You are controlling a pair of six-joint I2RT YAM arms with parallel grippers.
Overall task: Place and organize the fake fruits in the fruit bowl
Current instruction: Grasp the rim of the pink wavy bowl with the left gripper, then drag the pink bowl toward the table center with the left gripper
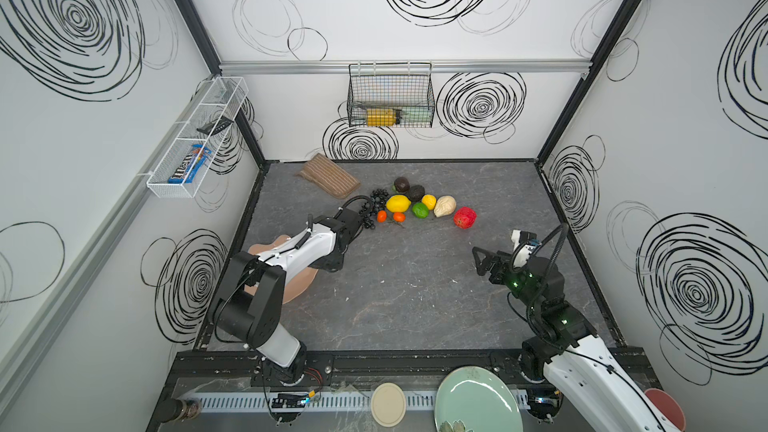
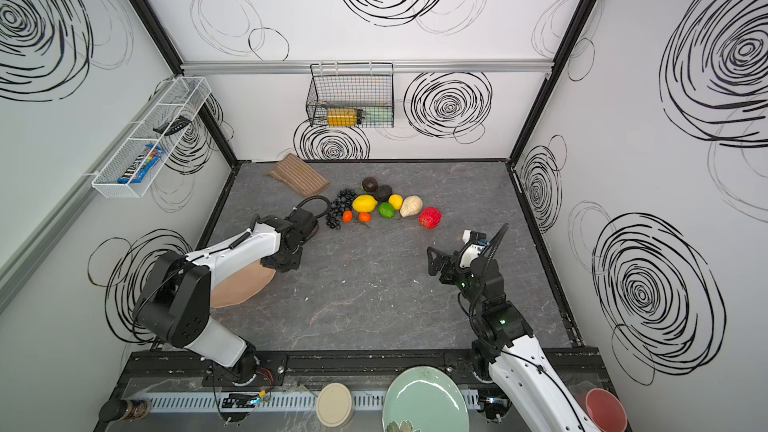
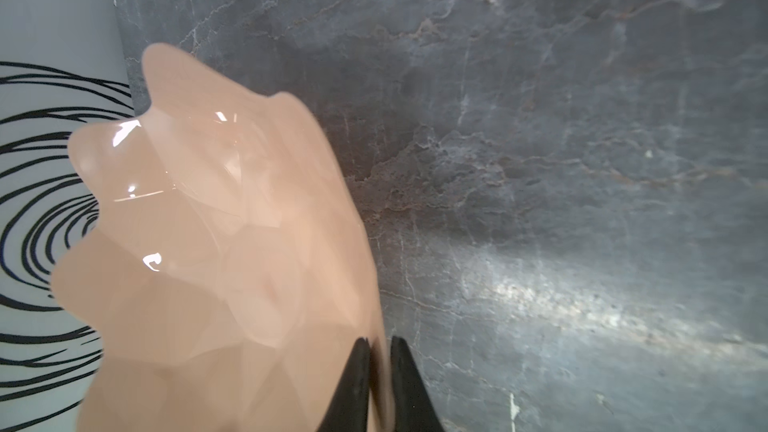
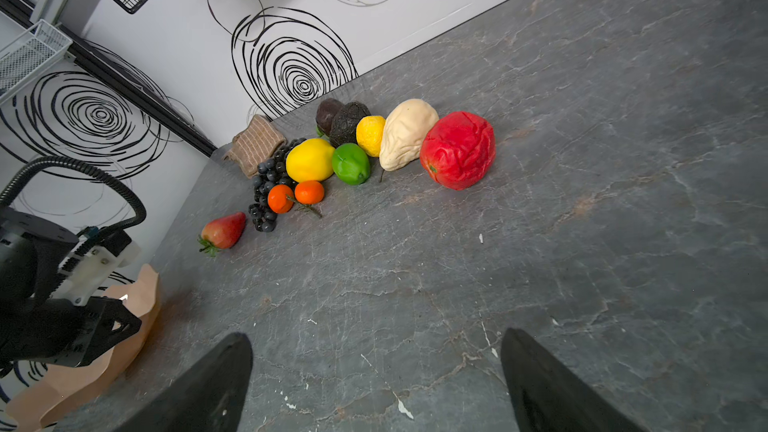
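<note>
Many fake fruits (image 1: 419,205): clustered far centre, none in bowl; light, glossy, probably slippery.
fruit bowl (image 3: 216,243): near left; probably rigid, slick; thin wavy rim suits pinching.
left gripper (image 3: 380,340): pinched onto bowl rim.
right gripper (image 4: 376,334): spread wide, empty, near right.

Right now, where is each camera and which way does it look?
Both top views: high at the robot's end, looking down on the table, fake fruits, left arm and right arm.
Left wrist: on the left arm, facing the fruit bowl; left gripper pinches its rim.
Right wrist: on the right arm, facing the fruits past the open right gripper; left arm visible.
Shared: every view shows the fruit bowl.
</note>
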